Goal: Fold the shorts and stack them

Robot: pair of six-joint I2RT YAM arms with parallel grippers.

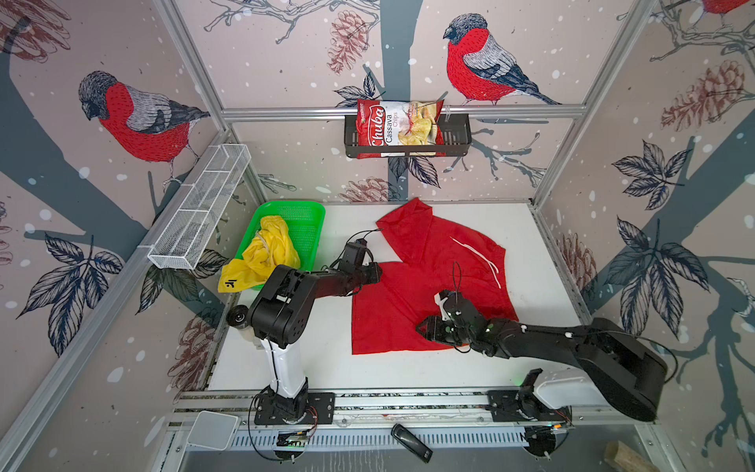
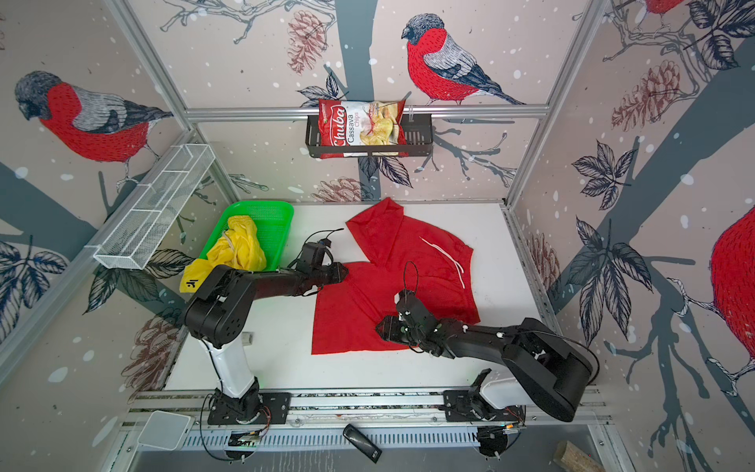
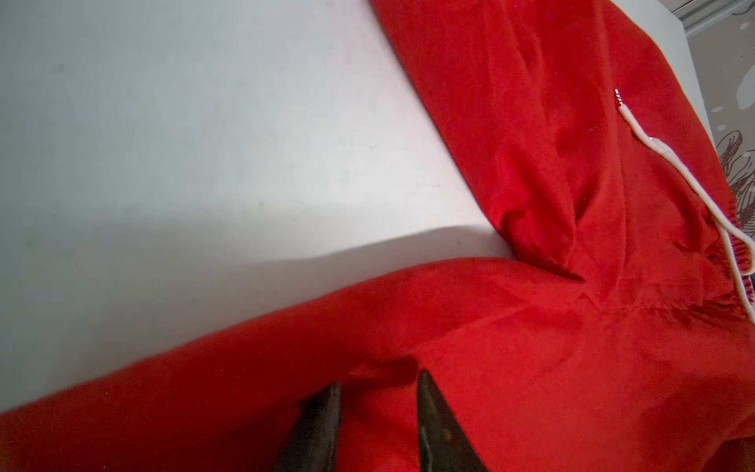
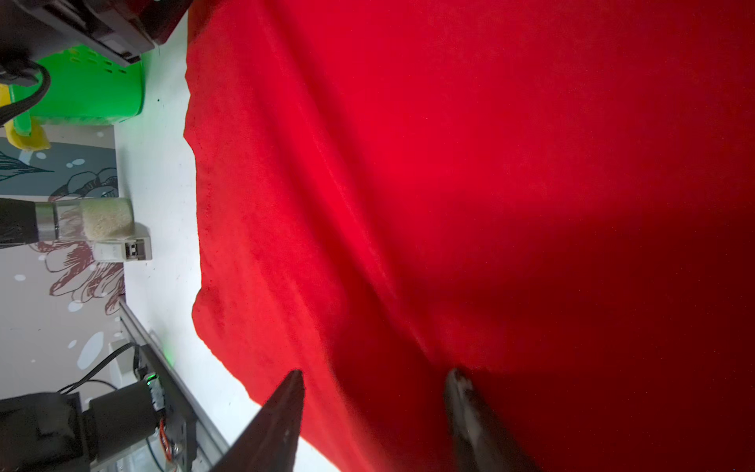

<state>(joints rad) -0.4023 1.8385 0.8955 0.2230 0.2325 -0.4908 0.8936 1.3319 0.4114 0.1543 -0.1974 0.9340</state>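
**Fold the red shorts in half, slow and even**

Find the red shorts (image 1: pixel 429 286) in the middle of both top views, spread on the white table (image 1: pixel 327 367), with the white drawstring (image 1: pixel 478 255) toward the right and both legs pointing left. Find the yellow shorts (image 1: pixel 265 253) at the upper left, heaped in the green basket (image 1: pixel 294 203) and spilling over its lower rim. Leave those for later.

Look at the left gripper (image 3: pixel 378 382): closed on a small bump of red cloth at the top edge of the lower leg. Look at the right gripper (image 4: pixel 374 374): fingers apart, low over the bottom edge of the same leg, with red cloth between them but no pinch yet, as far as can be told.

Probably time to fold the lower leg up onto the upper leg. To do that well:

- Close the right fingers on the bottom edge first, catching both layers.
- Lift both sides together, only a little way up.
- Carry the cloth toward the top of the frame in one smooth sweep.
- Line up leg with leg and edge with edge before letting go.
- Tuck the drawstring in, away from the fingers.
- Press flat, then go for the yellow pair.
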